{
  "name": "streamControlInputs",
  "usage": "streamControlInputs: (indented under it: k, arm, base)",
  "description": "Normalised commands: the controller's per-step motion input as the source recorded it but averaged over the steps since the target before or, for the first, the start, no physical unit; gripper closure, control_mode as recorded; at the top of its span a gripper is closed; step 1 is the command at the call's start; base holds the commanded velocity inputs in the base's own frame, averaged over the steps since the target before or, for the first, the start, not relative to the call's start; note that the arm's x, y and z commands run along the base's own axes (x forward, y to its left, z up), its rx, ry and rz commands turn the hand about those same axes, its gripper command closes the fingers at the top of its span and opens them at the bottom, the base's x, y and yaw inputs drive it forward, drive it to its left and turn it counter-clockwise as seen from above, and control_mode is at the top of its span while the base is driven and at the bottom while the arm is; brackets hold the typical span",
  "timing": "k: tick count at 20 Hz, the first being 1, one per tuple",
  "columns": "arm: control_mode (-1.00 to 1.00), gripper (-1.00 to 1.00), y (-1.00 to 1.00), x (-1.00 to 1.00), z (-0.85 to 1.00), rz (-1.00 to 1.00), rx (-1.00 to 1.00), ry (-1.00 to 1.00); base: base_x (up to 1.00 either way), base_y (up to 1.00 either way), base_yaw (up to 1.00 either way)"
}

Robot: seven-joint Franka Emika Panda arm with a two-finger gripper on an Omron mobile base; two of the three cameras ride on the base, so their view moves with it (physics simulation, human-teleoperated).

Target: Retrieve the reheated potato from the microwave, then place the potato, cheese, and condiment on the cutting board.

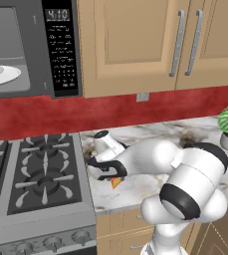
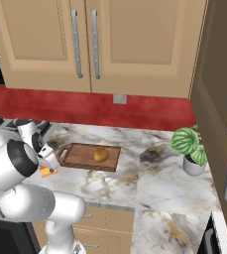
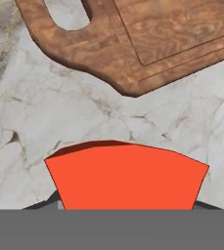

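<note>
the tool (image 1: 110, 175) is down low on the marble worktop (image 2: 154, 183), its jaws either side of the cheese (image 3: 127, 177); whether they have clamped on the wedge cannot be told, since the tips are hidden behind it. the cheese sits on the worktop just short of the looped handle of the cutting board (image 2: 80, 155), apart from it. the potato (image 2: 100, 155) already rests on the board, so by the look of it the microwave (image 1: 16, 45) step is done; its white plate lies bare and the door stands open. the cheese has yet to reach the board, and the condiment also remains to be placed. a potted plant (image 2: 190, 149) stands well off to the right, a gas stove (image 1: 36, 174) to the left; nothing blocks the short path to the board.
</note>
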Motion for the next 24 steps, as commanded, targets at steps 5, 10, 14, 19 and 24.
streamControlInputs:
  k: [5, 10, 14, 19, 24]
  arm:
    - [-1.00, 1.00, -0.21, -0.01, 0.10, 0.00, 0.01, 0.00]
    - [-1.00, 1.00, -0.33, 0.02, 0.38, 0.01, 0.03, 0.01]
    - [-1.00, 1.00, -0.29, 0.22, 0.36, 0.07, 0.04, 0.00]
    - [-1.00, 1.00, -0.33, 0.37, 0.12, 0.19, 0.00, 0.00]
    - [-1.00, 1.00, -0.38, 0.37, -0.02, 0.39, 0.00, -0.01]
  base:
    - [0.00, 0.00, 0.00]
    - [0.00, 0.00, 0.00]
    - [0.00, 0.00, 0.00]
    - [0.00, 0.00, 0.00]
    - [0.00, 0.00, 0.00]
